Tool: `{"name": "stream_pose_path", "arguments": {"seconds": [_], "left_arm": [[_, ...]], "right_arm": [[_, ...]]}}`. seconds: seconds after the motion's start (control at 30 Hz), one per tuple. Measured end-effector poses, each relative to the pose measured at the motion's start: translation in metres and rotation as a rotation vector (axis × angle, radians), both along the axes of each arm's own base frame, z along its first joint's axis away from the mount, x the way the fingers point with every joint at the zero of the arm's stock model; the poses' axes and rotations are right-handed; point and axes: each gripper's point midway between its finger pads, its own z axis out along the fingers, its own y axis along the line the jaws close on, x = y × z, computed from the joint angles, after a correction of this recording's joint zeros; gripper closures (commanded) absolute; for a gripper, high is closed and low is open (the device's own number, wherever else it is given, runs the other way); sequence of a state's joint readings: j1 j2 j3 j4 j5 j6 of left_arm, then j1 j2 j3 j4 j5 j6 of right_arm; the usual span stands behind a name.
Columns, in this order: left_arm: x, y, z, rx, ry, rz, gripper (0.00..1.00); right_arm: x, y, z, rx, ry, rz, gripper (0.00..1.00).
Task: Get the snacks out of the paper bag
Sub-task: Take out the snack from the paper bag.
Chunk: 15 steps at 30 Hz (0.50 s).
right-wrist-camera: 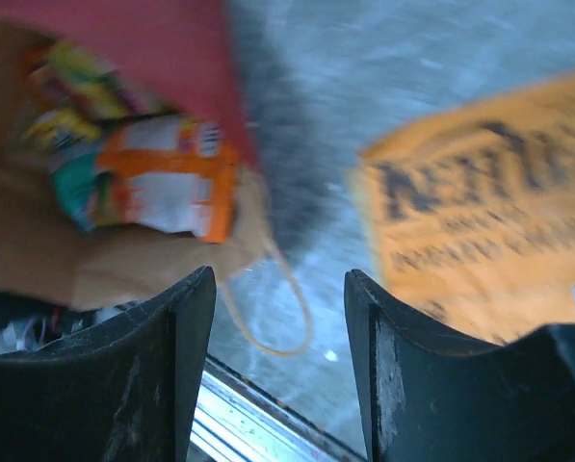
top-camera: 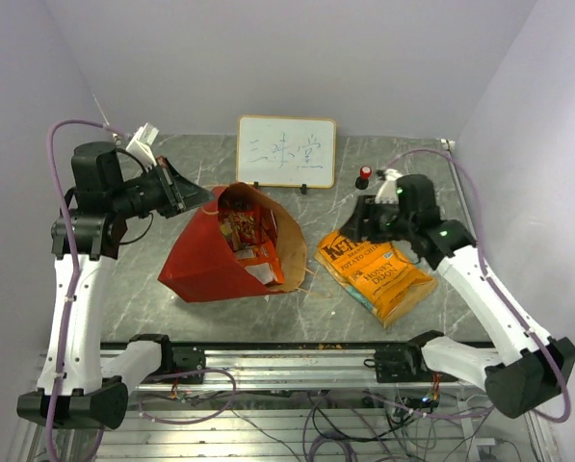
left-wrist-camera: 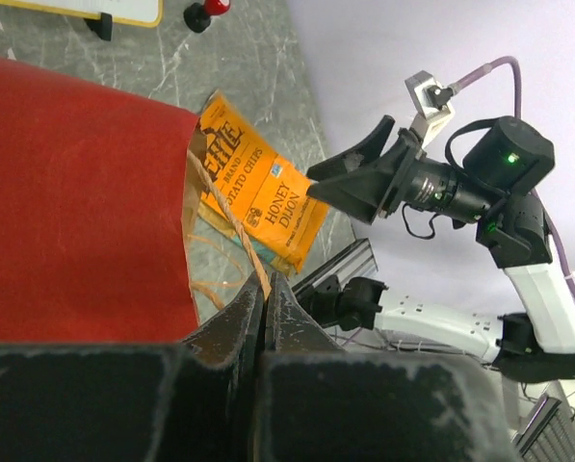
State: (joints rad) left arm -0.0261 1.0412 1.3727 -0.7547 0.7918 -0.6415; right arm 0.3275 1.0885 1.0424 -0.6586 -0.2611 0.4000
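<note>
String handle (left-wrist-camera: 231, 217) is clamped in left gripper (left-wrist-camera: 265, 294); right gripper (right-wrist-camera: 279, 279), jaws apart, is best lowered squarely onto orange packet (right-wrist-camera: 176, 188) inside paper bag (top-camera: 198, 258).

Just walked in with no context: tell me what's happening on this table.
The left gripper is shut on the string handle of the paper bag. One orange chip bag lies out on the table by the open right gripper. Several packets are inside the bag.
</note>
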Motion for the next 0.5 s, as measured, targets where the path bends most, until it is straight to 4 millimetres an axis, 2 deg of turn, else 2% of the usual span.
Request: {"name": "stream_pose_path", "arguments": {"seconds": [0.13,0.2,0.3,0.5], "left_arm": [[-0.011,0.001,-0.007,0.021,-0.002,-0.008,0.93],[-0.015,0.002,-0.012,0.032,0.012,-0.013,0.93],[-0.020,0.003,-0.019,0.050,0.034,-0.021,0.93],[-0.036,0.007,-0.030,0.094,0.078,-0.024,0.93]], "right_arm": [[-0.024,0.082,0.007,0.088,-0.141,0.277,0.39],[-0.041,0.112,0.001,0.123,-0.197,0.378,0.39],[-0.056,0.139,-0.009,0.130,-0.273,0.467,0.38],[-0.062,0.189,-0.019,0.054,-0.456,0.630,0.39]]}}
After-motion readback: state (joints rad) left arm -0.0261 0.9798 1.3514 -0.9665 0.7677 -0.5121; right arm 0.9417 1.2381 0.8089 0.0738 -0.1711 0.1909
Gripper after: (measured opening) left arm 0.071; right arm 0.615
